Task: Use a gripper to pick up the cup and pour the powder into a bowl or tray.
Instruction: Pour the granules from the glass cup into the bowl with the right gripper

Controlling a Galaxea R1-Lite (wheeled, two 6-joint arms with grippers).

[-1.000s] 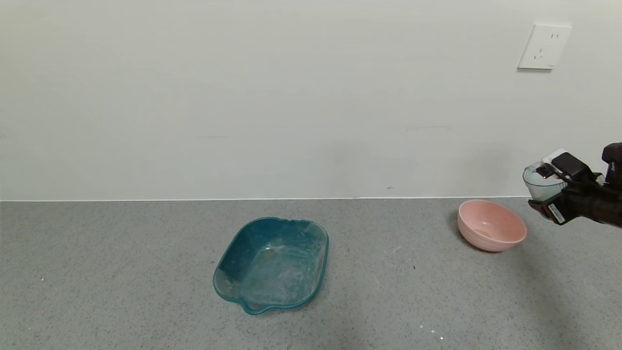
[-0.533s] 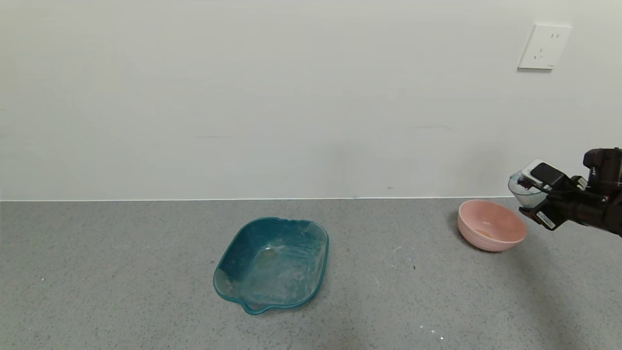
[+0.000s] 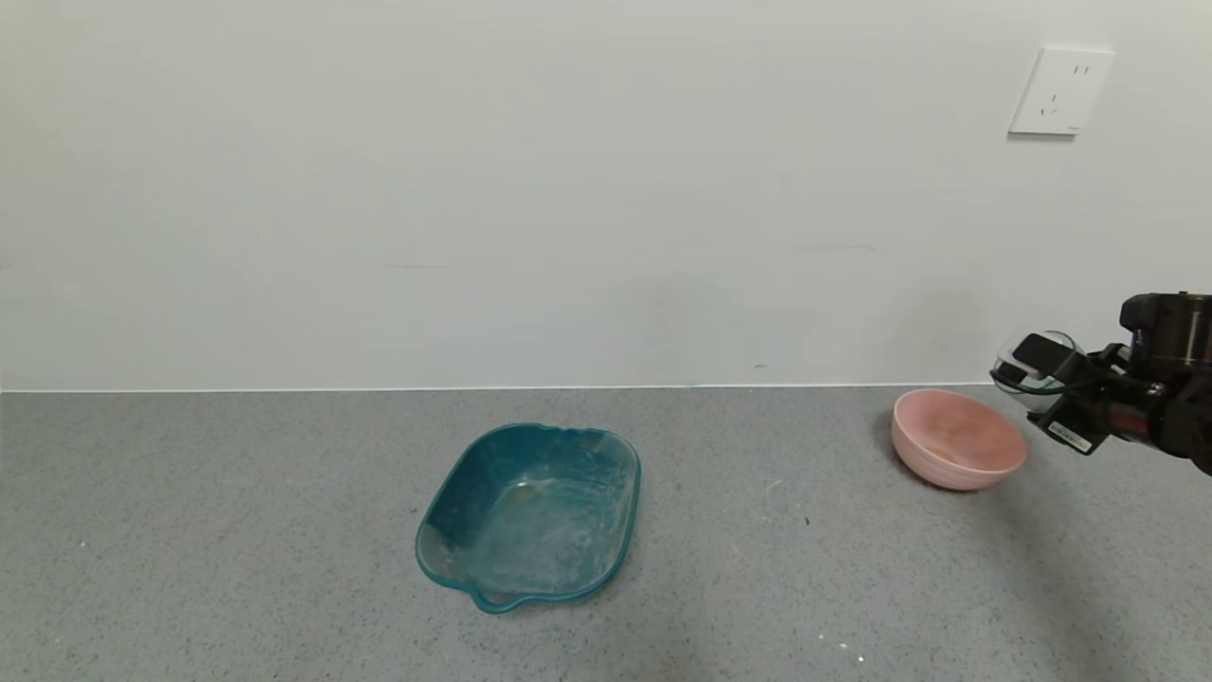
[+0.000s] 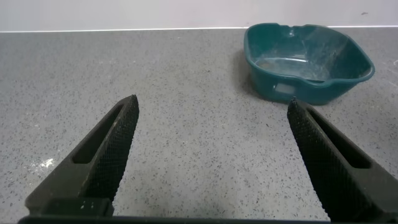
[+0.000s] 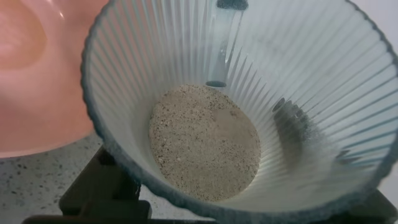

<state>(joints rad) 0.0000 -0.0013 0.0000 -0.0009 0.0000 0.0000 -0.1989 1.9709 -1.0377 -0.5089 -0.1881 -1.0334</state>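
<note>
My right gripper is shut on the ribbed pale blue-green cup and holds it in the air just right of the pink bowl, tilted toward the bowl. In the right wrist view the cup fills the frame, with beige powder lying on its bottom, and the bowl sits beside and below its rim. No beige powder lies in the bowl. My left gripper is open and empty over the bare counter.
A teal squarish tray with whitish residue sits at the counter's middle; it also shows in the left wrist view. The white wall runs behind, with a socket at the upper right.
My right gripper has moved left toward the bowl and lower with the cup, and the cup has tipped further toward the bowl. The left arm has not moved.
</note>
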